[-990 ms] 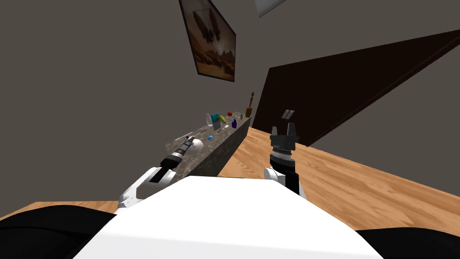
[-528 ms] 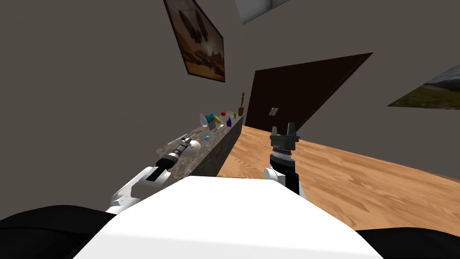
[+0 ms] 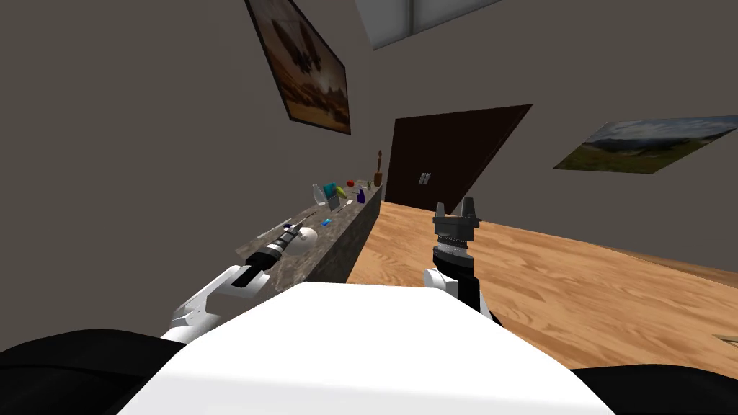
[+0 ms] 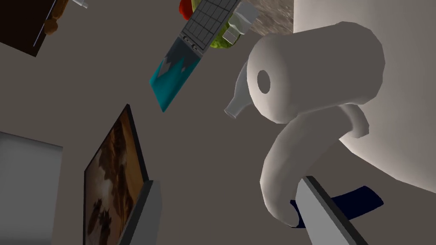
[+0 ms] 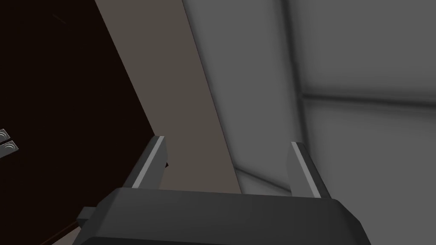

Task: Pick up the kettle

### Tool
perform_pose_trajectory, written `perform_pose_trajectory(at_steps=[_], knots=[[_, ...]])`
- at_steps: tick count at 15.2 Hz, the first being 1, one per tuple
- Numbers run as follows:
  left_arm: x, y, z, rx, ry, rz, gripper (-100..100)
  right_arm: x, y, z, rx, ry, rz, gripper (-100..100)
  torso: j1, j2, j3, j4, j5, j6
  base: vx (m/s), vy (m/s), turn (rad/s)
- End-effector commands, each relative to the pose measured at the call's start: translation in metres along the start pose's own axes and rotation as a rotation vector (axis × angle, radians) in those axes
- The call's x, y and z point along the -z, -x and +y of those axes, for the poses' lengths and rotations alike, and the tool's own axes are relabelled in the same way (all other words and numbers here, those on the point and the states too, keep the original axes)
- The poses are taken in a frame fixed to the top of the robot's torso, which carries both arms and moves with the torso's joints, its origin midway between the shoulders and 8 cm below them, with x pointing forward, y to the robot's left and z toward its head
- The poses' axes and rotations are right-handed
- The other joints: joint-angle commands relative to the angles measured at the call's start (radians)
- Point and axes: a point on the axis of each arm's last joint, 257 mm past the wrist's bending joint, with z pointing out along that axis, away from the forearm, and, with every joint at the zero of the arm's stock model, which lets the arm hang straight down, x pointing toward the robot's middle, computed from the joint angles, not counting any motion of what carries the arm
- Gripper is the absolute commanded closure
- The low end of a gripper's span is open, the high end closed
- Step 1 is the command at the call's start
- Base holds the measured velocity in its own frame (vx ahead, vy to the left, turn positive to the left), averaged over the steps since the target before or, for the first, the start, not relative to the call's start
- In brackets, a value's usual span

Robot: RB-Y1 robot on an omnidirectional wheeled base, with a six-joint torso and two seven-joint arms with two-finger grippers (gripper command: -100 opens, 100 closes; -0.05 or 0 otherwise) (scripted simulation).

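Observation:
A white kettle (image 3: pixel 308 235) stands on the near part of a speckled stone counter (image 3: pixel 344 241) along the left wall. My left arm reaches out to it, with the left gripper (image 3: pixel 292 229) right at the kettle. In the left wrist view the kettle (image 4: pixel 323 68) is very close. Its curved handle (image 4: pixel 281 170) lies between the open fingers of the left gripper (image 4: pixel 230 180), against one finger (image 4: pixel 328 212) and well apart from the other. My right gripper (image 3: pixel 456 209) is held up over the wood floor; the right wrist view shows it (image 5: pixel 228 144) open and holding nothing.
Farther along the counter are a clear bottle (image 3: pixel 318 193), a teal laptop-like thing (image 3: pixel 331 192), a dark blue bottle (image 3: pixel 361 196), a red item (image 3: pixel 351 183) and a brown figure (image 3: pixel 378 173). A dark door (image 3: pixel 447 158) stands beyond it. Wood floor (image 3: pixel 562 281) spreads to the right.
My whole head view has swung: the door and counter slid left, and a landscape picture came into view on the right. The left gripper stays at the kettle; the right arm holds still.

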Motion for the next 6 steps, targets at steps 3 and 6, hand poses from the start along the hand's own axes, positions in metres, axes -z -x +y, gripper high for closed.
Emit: perform_pose_trajectory(at_steps=[3, 6], knots=[[0.0004, -0.0007, 0.0014, 0.001, 0.004, 0.001, 100, 0.0, 0.0, 0.0, 0.0, 0.0, 0.0, 0, -0.002, 0.001, 0.001, 0.001, -0.001, 0.001, 0.001, -0.001, 0.003], [0.0009, -0.0042, -0.0019, 0.005, -0.004, 0.005, 100, 0.0, 0.0, 0.0, 0.0, 0.0, 0.0, 0, 0.0, 0.002, 0.002, 0.001, -0.001, -0.001, -0.004, 0.012, 0.07]])
